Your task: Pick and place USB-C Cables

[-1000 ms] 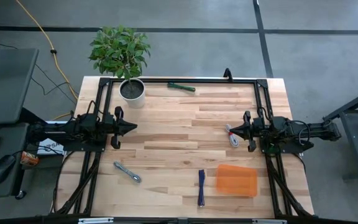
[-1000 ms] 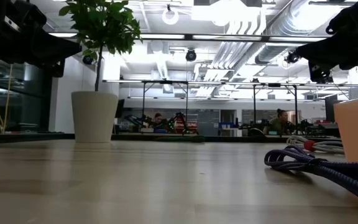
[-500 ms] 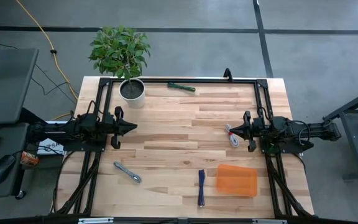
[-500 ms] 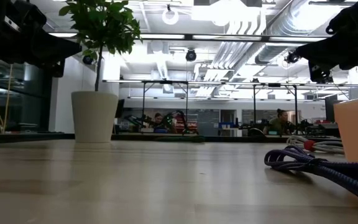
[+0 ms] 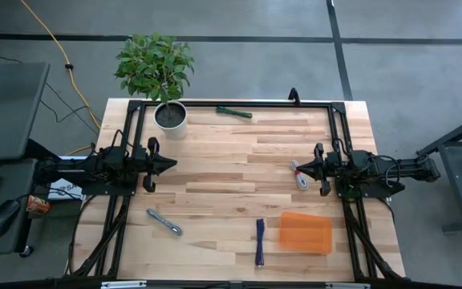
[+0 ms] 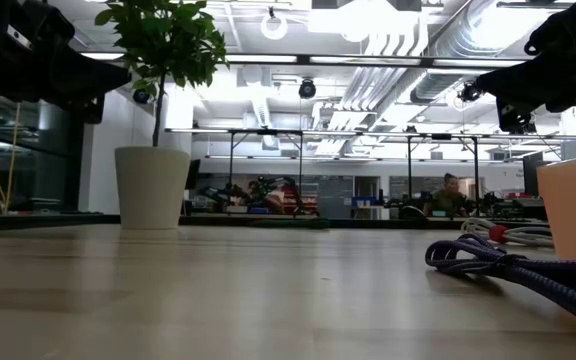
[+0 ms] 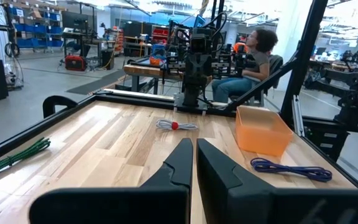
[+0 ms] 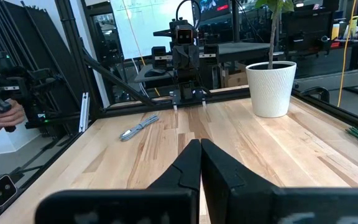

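Four cable bundles lie flat on the wooden table. The green one [image 5: 235, 112] is by the far edge, the silvery grey one [image 5: 164, 222] near the left front, the dark blue one [image 5: 259, 241] at the near edge beside the orange tray, and the white-and-red one [image 5: 298, 176] just in front of my right gripper [image 5: 311, 167]. My left gripper [image 5: 170, 164] hovers at the table's left side, shut, well clear of all cables. My right gripper is shut too, raised above the table at its right side. The wrist views show each pair of fingers closed together [image 7: 193, 163] [image 8: 200, 163].
A potted plant in a white pot [image 5: 170, 117] stands at the far left corner. An orange tray [image 5: 304, 231] sits at the near right. A black frame [image 5: 231, 104] rims the table. Bare wood lies across the middle. A person sits beyond the table [image 7: 258, 56].
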